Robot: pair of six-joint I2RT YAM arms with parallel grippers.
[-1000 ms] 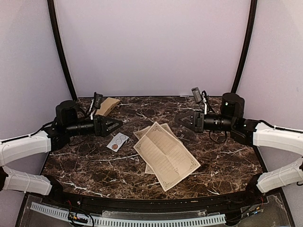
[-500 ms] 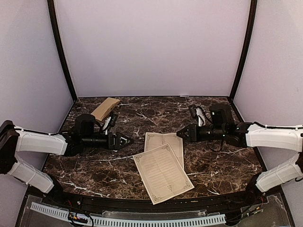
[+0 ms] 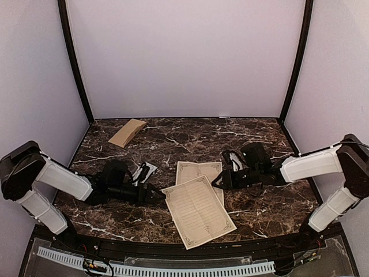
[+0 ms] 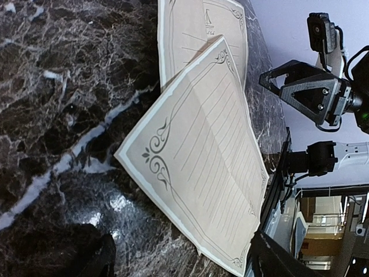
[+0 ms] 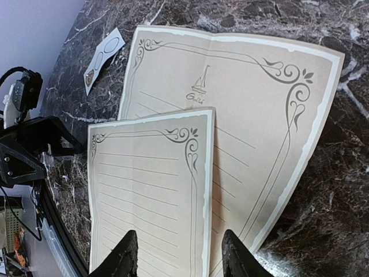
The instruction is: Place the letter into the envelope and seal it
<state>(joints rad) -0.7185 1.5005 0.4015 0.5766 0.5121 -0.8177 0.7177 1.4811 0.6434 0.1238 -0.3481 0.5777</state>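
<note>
Two cream, scroll-bordered paper letter sheets overlap on the dark marbled bench (image 3: 259, 138), the upper sheet (image 3: 199, 210) across the lower sheet (image 3: 202, 171). The left pincer (image 3: 161, 195) gapes wide at the upper sheet's corner. The right pincer (image 3: 217, 183) stands partly parted over their edges (nothing gripped). A pinch here could drag both sheets or crease one. The long tan kraft-paper envelope (image 3: 127, 133) lies well apart, back-left.

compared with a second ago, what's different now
Both arms dropped inward: left fingers at the top sheet's left corner, right fingers opened at the lower sheet's edge. The top sheet slid nearer, uncovering the lower one. Envelope and card stayed put.
</note>
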